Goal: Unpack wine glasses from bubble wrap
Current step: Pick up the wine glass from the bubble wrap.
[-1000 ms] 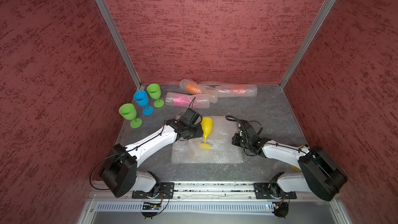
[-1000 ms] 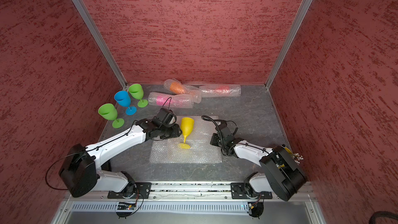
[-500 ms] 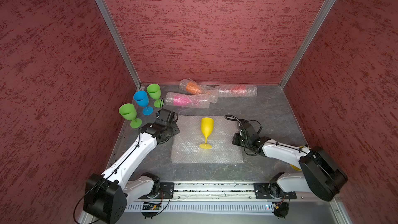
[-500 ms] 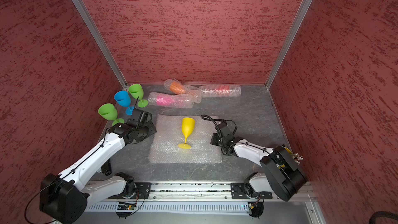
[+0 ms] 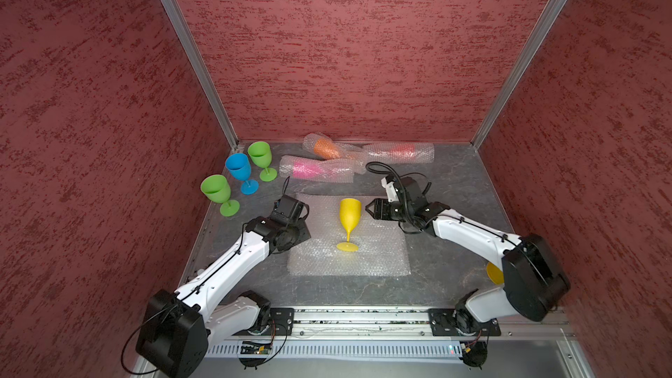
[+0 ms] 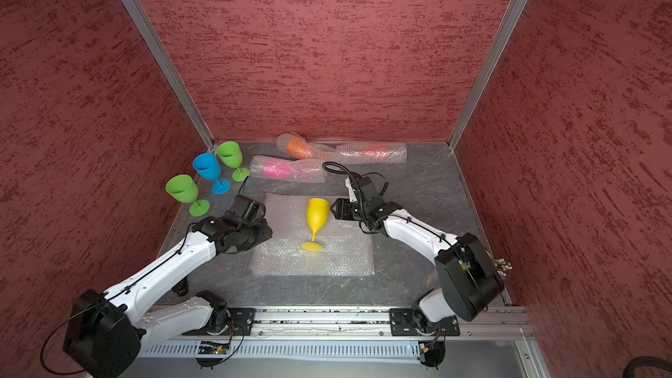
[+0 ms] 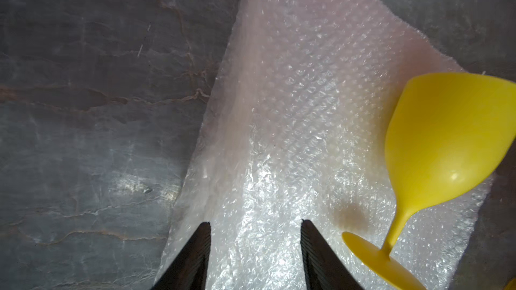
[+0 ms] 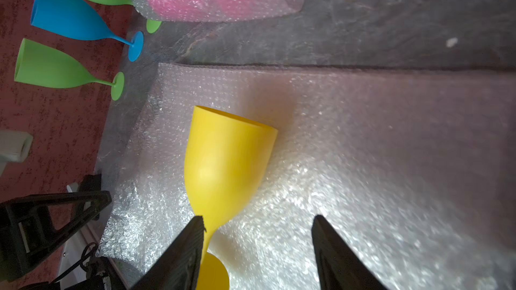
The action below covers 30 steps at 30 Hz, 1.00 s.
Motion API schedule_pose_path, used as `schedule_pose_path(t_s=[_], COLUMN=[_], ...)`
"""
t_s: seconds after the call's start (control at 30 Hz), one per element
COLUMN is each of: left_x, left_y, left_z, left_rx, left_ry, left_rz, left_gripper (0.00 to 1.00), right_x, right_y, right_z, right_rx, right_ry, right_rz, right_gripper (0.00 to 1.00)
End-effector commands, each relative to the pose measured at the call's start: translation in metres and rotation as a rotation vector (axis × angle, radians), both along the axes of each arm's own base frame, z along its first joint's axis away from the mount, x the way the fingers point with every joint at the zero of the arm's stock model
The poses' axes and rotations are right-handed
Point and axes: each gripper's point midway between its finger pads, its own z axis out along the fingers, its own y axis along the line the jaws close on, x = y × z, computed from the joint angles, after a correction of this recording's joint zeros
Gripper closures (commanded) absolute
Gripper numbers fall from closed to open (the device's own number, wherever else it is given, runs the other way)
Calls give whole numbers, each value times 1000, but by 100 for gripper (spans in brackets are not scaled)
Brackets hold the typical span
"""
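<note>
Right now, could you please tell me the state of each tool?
Left tool: open, empty, above the flat bubble wrap.
Right tool: open, empty, beside the yellow wine glass.

Enclosed robot lab cell
Dark-red textured wall panels (image 5: pixel 345 49) and silver aluminium corner posts (image 5: pixel 189 52) box a grey stone-patterned tabletop (image 5: pixel 454 183); white-and-black robot arms (image 5: pixel 472 238) stand on a metal base rail (image 5: pixel 363 321).

Your left arm (image 5: pixel 232 260) and right arm (image 5: pixel 469 236) wear white shells with black joints; thin black cables (image 5: pixel 472 226) trail along them, and a thick black hose (image 5: pixel 381 165) loops off the right wrist. Left gripper (image 7: pixel 255 221) and right gripper (image 8: pixel 258 216) have tapered, ribbed black fingers (image 7: pixel 195 260).
</note>
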Motion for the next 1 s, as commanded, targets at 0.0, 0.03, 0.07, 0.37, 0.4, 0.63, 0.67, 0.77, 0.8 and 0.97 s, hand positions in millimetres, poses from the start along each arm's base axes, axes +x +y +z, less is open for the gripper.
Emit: schedule_pose_path(t_s=[0.0, 0.03, 0.07, 0.37, 0.4, 0.63, 0.67, 0.77, 0.8, 0.97], left_x=[15, 17, 18, 18, 17, 11, 11, 10, 9, 9], left_y=[-19, -24, -27, -52, -55, -48, -47, -43, -43, -45], left_z=[53, 68, 80, 126, 123, 129, 131, 132, 133, 134], left_rx=[-80, -97, -106, -98, -110, -114, -110, -93, -98, -115], left_ry=[-139, -182, -225, -458, -464, -516, -521, -529, -534, -536], left_rz=[-92, -132, -164, -397, -408, -397, -393, -384, -383, -383], left_gripper=[43, 42, 40, 33, 33, 33, 33, 33, 33, 33], right_x=[-11, -8, -5, 11, 13, 25, 26, 25, 24, 27], right_y=[13, 18, 21, 39, 41, 58, 61, 67, 68, 80], right_z=[-7, -7, -8, -49, -53, -69, -73, -83, -87, -92], right_rx=[2, 4, -1, -138, -140, -122, -118, -106, -94, -40], right_ry=[132, 158, 179, 342, 356, 432, 445, 467, 476, 496], right_rz=[93, 100, 102, 144, 149, 165, 166, 171, 170, 167], right_gripper=[30, 30, 29, 25, 25, 23, 22, 19, 19, 19])
